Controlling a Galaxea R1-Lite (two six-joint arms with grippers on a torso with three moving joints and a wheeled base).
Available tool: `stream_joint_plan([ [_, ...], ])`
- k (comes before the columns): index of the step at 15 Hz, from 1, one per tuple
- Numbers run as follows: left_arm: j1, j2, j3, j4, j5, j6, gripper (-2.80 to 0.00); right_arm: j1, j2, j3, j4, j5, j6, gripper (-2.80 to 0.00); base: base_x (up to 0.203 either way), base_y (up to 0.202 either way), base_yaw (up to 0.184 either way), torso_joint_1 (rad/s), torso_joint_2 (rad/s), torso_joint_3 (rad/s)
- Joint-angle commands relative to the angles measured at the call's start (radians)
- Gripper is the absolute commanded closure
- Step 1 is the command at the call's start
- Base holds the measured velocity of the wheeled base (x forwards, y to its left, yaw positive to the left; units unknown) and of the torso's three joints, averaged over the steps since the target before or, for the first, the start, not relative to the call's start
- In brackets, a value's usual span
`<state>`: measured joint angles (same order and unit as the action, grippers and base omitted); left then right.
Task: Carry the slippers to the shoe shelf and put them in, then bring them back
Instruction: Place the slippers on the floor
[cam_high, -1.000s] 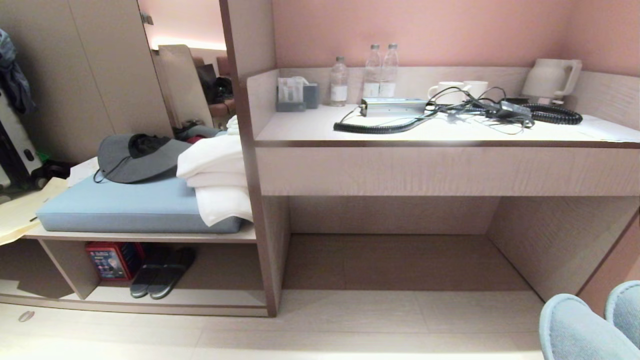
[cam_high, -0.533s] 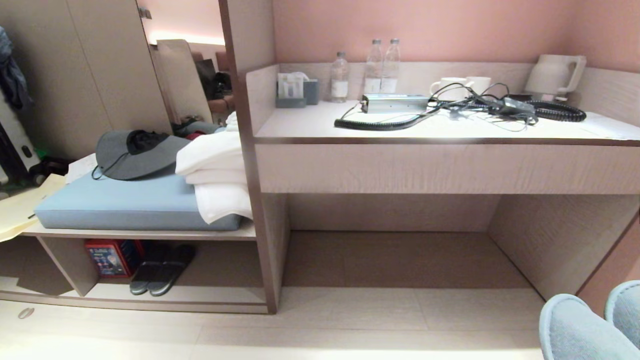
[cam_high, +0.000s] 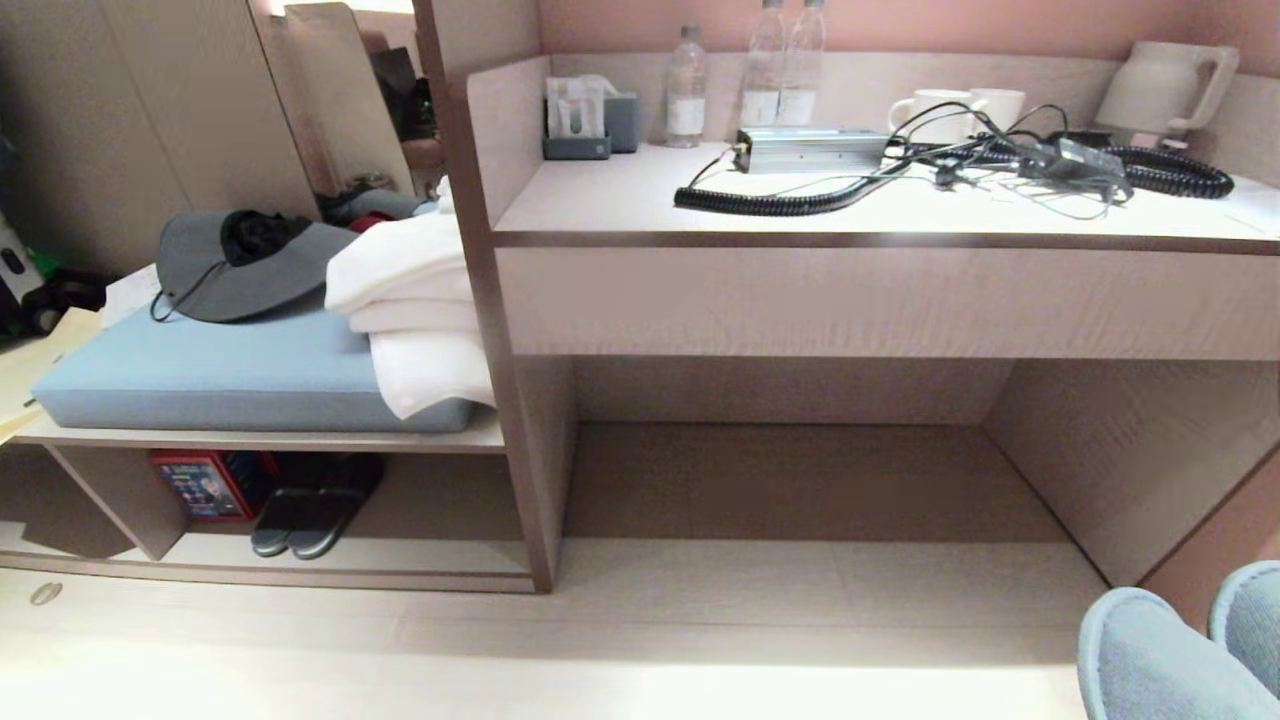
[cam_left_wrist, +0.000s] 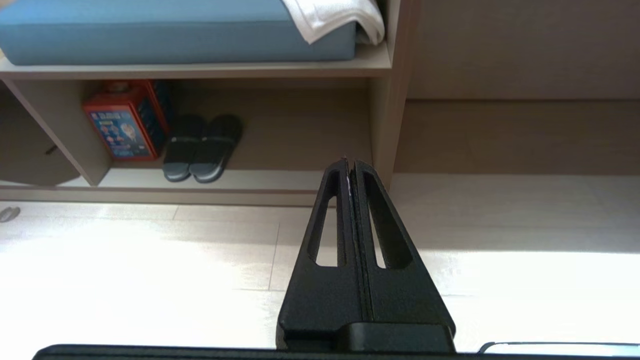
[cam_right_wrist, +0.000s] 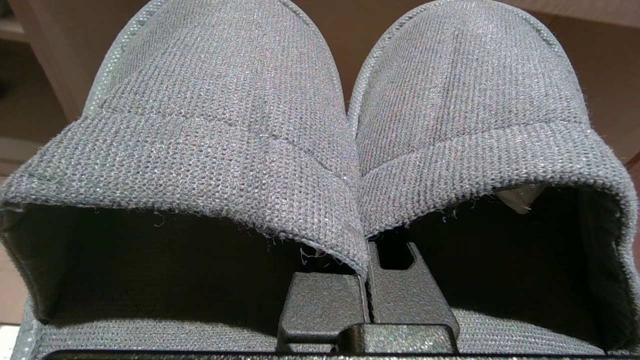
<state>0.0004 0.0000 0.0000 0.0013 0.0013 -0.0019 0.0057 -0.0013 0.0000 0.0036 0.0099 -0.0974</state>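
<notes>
— Where are the slippers?

— A pair of grey knit closed-toe slippers (cam_right_wrist: 225, 125) is clamped in the right gripper (cam_right_wrist: 367, 290). Its jaws are pinched together on the two inner edges where the shoes meet. In the head view their toes poke in at the lower right corner, over the pale floor and well apart from the shoe shelf (cam_high: 420, 555).

— And the other arm?

— The left gripper (cam_left_wrist: 351, 170) hangs above the floor in front of the shelf, with its jaws pressed together and nothing between them.

— What's already in the shelf?

— Two black slide slippers (cam_high: 310, 510) lie side by side on the bottom board, toes outward. Just beside them, toward the upright divider (cam_high: 110, 500), are two red printed boxes (cam_high: 200, 485). The rest of the compartment, up to the tall side panel, is bare board.

— What's around it?

— One blue cushion (cam_high: 200, 370) lies on top of the shelf. It carries a grey brimmed hat (cam_high: 240, 265) and a stack of white folded towels (cam_high: 410, 310) that droops over the cushion's front edge. To the right is the desk (cam_high: 850, 300), with a wide open recess underneath.

— What's on the desk?

— Three water bottles (cam_high: 686, 85), two white mugs (cam_high: 930, 110), one pale kettle (cam_high: 1165, 85), a grey caddy (cam_high: 585, 125), a silver box (cam_high: 810, 150) and tangled black coiled cables (cam_high: 790, 200).
</notes>
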Motion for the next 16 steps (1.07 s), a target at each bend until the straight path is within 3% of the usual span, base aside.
stream_joint_plan([
  [1,0.001,0.000,0.001,0.000,0.000,-0.001,0.00,0.002,0.001,0.000,0.000,0.001,-0.001,0.00,0.000,0.000,0.000,0.002,0.00,-0.193],
  [16,0.001,0.000,0.001,-0.001,0.000,-0.005,0.00,0.000,0.001,0.000,0.000,-0.001,0.004,0.00,0.000,0.000,0.000,0.003,0.00,-0.198],
])
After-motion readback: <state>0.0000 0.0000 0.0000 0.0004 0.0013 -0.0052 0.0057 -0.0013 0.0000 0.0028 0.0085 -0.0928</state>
